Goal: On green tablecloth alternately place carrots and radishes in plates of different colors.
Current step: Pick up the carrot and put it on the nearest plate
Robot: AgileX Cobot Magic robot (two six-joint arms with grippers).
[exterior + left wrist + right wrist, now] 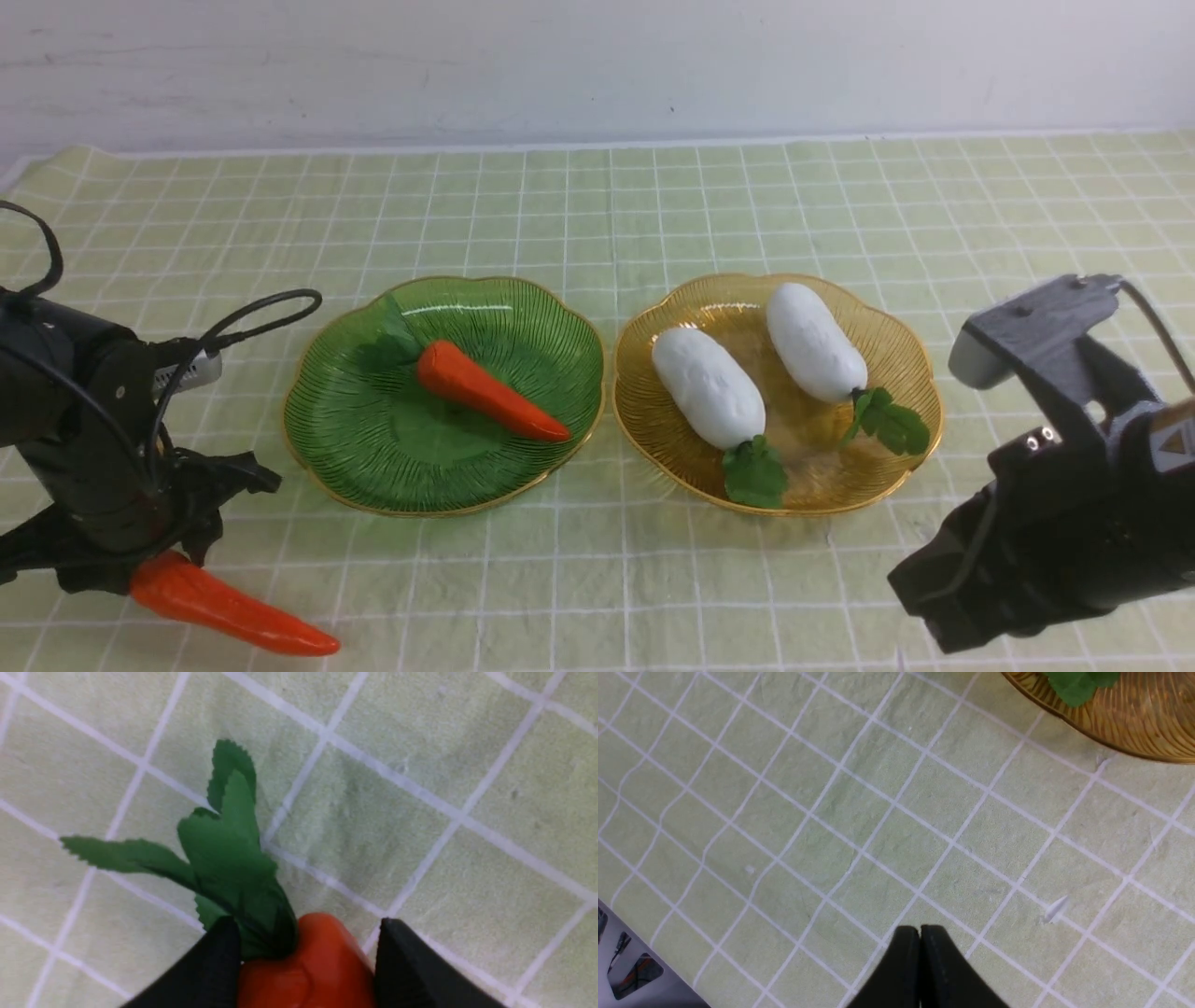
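Green tablecloth (597, 205) bears two plates (313, 420); left gripper (308, 926) clamps carrot (233, 616), seemingly raised

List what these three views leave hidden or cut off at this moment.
Held carrot: leafy top hidden behind the left arm in the front view; tapered body cut off by the left wrist view's edge.
Right arm: partly outside the front view.
Amber plate: mostly outside the right wrist view.

Left fingers (205, 970) clamp a carrot (313, 966); right fingers (903, 966) pressed together.
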